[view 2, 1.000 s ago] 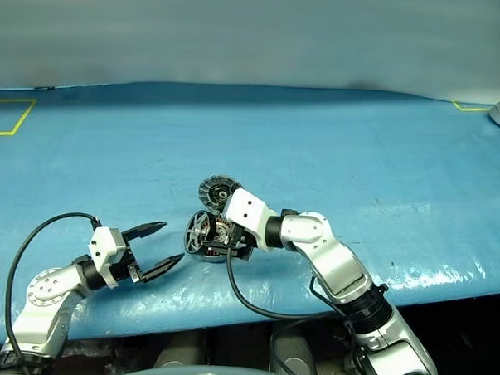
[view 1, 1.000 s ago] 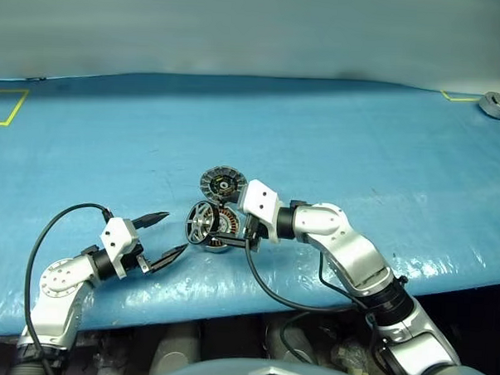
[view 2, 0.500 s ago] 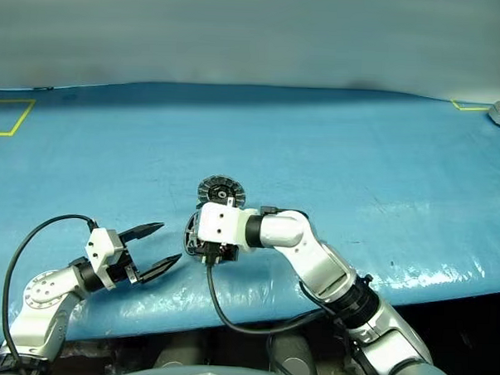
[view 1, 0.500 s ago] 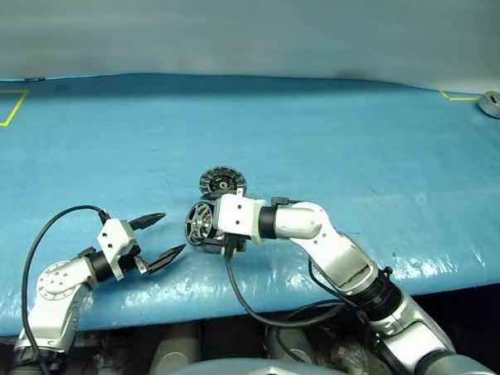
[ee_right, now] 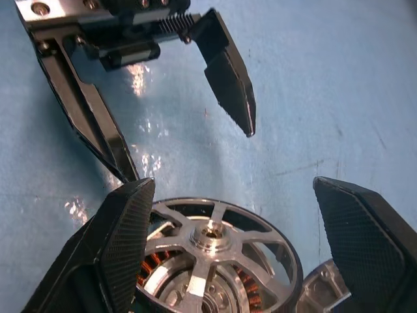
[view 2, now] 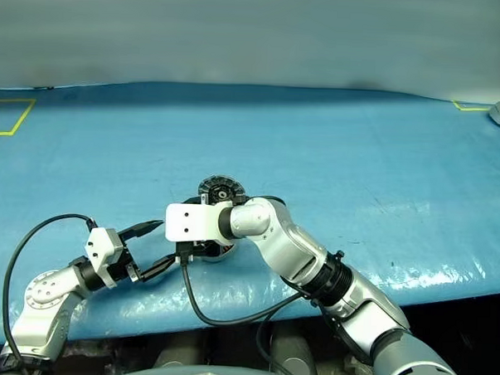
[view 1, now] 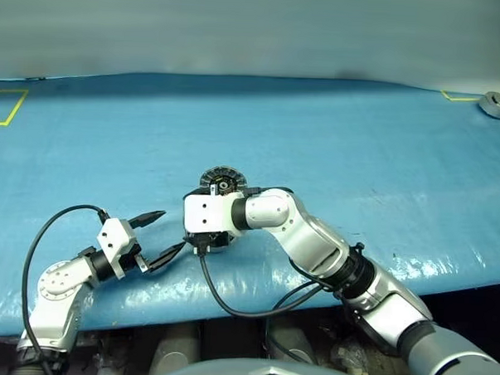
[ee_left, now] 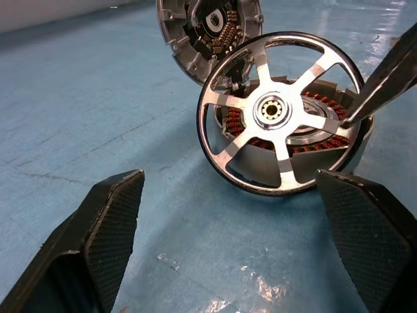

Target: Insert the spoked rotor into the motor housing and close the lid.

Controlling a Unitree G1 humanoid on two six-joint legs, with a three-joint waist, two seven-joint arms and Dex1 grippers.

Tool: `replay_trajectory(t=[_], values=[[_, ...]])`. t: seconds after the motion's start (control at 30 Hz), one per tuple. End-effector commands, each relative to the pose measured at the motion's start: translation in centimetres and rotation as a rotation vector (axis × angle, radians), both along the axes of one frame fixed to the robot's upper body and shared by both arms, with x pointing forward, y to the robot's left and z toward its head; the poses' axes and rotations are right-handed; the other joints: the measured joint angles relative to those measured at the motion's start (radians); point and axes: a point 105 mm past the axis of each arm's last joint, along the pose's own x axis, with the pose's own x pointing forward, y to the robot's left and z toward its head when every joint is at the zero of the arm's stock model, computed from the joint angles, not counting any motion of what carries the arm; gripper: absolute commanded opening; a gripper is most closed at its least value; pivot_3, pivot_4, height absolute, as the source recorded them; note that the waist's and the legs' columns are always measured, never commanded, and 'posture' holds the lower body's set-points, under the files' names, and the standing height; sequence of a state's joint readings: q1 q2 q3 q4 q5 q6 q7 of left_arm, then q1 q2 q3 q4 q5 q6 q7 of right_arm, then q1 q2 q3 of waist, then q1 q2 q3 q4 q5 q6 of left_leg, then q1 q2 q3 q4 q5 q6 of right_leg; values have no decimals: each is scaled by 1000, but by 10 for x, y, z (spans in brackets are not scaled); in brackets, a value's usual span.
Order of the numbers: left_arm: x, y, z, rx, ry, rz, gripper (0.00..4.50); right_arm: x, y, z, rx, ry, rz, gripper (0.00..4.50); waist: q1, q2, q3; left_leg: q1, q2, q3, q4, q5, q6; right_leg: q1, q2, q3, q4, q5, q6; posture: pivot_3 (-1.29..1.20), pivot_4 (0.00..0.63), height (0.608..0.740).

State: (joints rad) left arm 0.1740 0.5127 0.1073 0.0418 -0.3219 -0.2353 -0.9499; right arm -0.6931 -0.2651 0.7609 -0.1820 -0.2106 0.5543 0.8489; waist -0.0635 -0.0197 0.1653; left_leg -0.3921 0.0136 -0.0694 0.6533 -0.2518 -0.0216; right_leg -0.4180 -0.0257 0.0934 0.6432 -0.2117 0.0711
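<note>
So my right gripper [ee_right: 221, 254] is hanging over the parts with its fingers spread wide, nothing pinched between them. The spoked rotor [ee_left: 281, 112] sits right below and between those fingers, standing tilted on its edge and leaning against the motor housing [ee_left: 326, 140]. You can see the housing's copper windings through the gaps between the spokes. One of my right fingertips [ee_left: 384, 78] is down at the rotor's rim, touching or just about touching it; I honestly can't tell which.

My left gripper [view 1: 163, 233] is just off to the side of the rotor, pointing at it, fingers also wide apart and empty. From that wrist, the rotor sits straight ahead between the two pads [ee_left: 111, 228], a little way off and not in contact.

The lid [ee_left: 208, 29] is just behind the rotor and housing, on the far side from my left gripper, tilted up so its dark inner face with the little hub is showing. Everything's lying on the blue table cover [view 1: 360, 142].
</note>
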Motion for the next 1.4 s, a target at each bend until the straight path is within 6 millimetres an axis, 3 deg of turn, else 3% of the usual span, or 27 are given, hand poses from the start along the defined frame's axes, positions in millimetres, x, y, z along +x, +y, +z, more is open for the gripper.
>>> replay_trajectory(t=[0.03, 0.23, 0.5, 0.7, 0.8, 1.03, 1.4], values=[[-2, 1, -1, 7, -15, 10, 4500, 4, 6, -1, -38, -56, -12, 4094, -1, 0, 0, 0, 0, 0, 0, 0, 0, 0, 0, 0, 0, 0, 0, 0, 150, 740], [-3, 1, -3, 11, -14, 18, 4500, 8, 7, -7, -80, -65, -46, 4094, 3, 0, 0, 0, 0, -1, 0, 0, 0, 0, 0, -1, 0, 0, 0, 0, 150, 740], [-5, 1, -6, 15, -4, 21, 4500, -8, 11, 12, 85, 151, -32, 4094, 1, 0, 0, 0, 0, -2, 0, 0, 0, 0, -1, -2, 0, 0, 0, 0, 150, 740], [-4, 2, -8, 17, 2, 21, 4500, -7, 4, 15, 85, 158, -57, 4094, -3, 1, 0, 0, 0, -3, -1, 0, 0, 0, 0, -4, 1, 0, 0, 0, 150, 740], [-3, 1, -8, 17, 2, 19, 4500, -2, 2, 12, 62, 138, -81, 3478, -3, 1, 0, -1, 0, -5, -1, 0, 0, 0, 0, -5, 1, 0, 0, 0, 150, 740], [-4, 2, -8, 18, 1, 25, 4500, 1, 2, 7, 30, 89, -94, 1197, -3, 1, 0, -1, 0, -6, -1, 0, 0, 0, 0, -8, 0, 0, 0, 0, 150, 740], [-6, 3, -11, 16, 11, 37, 4500, 0, 2, 2, 7, 80, -88, 1197, -3, 1, 0, -1, 1, -10, -2, 0, 0, 1, -1, -12, 0, -1, -2, 0, 150, 740]])
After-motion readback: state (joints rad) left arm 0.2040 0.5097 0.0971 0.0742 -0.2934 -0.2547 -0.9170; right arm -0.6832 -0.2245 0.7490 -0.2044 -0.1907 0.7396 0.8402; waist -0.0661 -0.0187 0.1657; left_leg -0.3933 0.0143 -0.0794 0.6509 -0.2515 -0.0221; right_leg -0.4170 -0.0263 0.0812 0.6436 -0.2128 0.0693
